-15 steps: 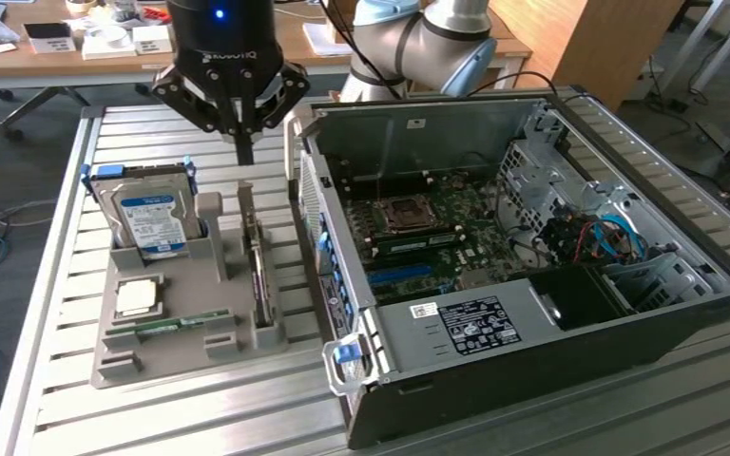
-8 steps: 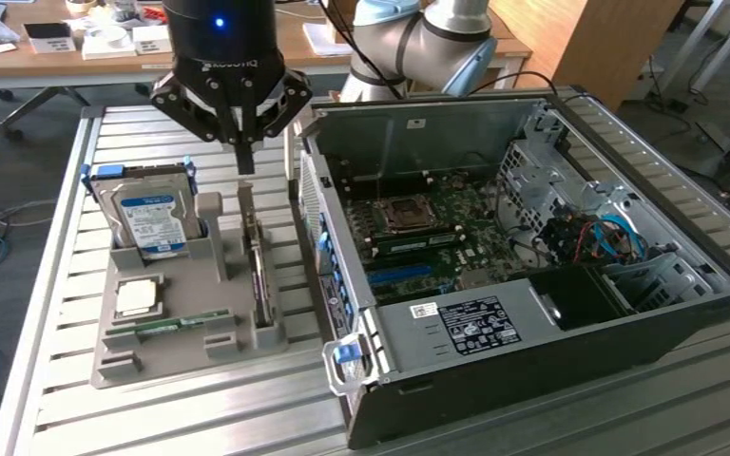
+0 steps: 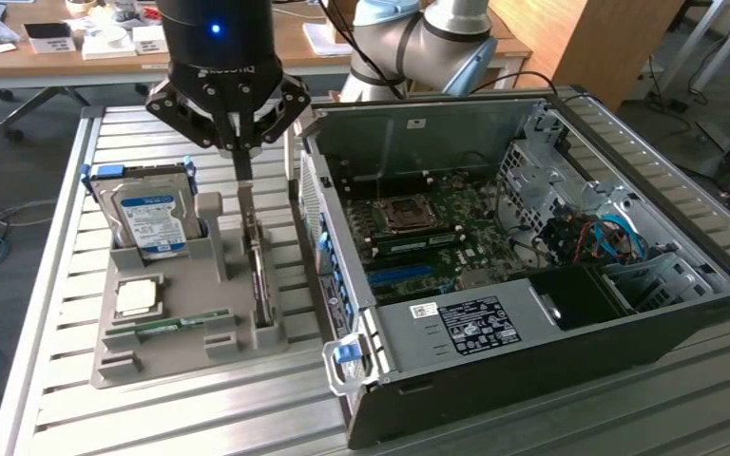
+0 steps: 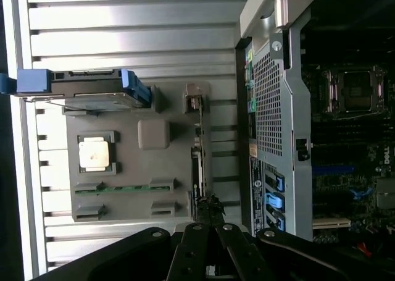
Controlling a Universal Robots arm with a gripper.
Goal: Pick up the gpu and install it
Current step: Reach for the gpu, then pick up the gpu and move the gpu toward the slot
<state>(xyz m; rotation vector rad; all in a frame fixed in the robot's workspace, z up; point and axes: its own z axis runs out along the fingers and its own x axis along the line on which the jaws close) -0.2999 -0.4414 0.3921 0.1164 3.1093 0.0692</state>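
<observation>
One table (image 3: 187,418) carries one grey tray (image 3: 163,369) and one open computer case (image 3: 669,328). The tray holds one hard drive (image 3: 149,223) at a corner, one processor chip (image 3: 137,297), one memory stick (image 3: 182,323) and one graphics card (image 3: 259,280) along its case-side edge. One gripper (image 3: 240,161).

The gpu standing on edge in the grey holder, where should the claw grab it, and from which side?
Probably its upper long edge, from straight above. The gpu stands on edge in a slot of the grey holder, so its top edge is free while the holder's posts flank the lower part. The claw hangs over it; closing across the card's thin width should suit.
</observation>
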